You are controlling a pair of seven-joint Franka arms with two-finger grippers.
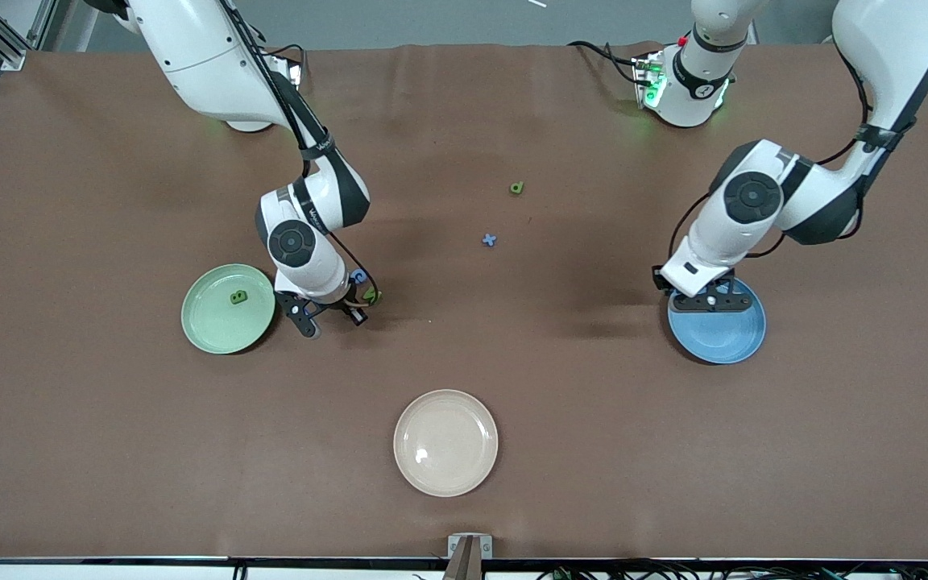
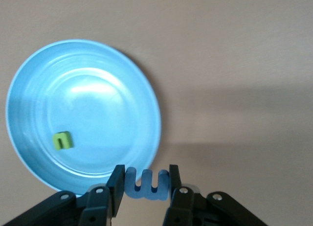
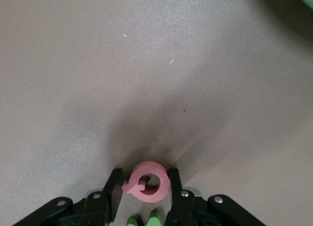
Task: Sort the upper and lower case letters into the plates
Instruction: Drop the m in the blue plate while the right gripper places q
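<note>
With six o'clock toward the front camera: first plate (image 1: 214, 338) at nine, holding a letter (image 1: 238, 297); second plate (image 1: 722, 342) at three, holding another letter (image 2: 62, 140); third plate (image 1: 445, 475) at six; cross-shaped letter (image 1: 489, 239) and small letter (image 1: 516, 188) toward twelve.

Cream-beige plate (image 1: 445, 442) on brown table (image 1: 109, 451)

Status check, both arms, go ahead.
Left gripper shut on blue letter, over blue plate. Right gripper down at pink letter beside green plate. Nothing blocking.
</note>
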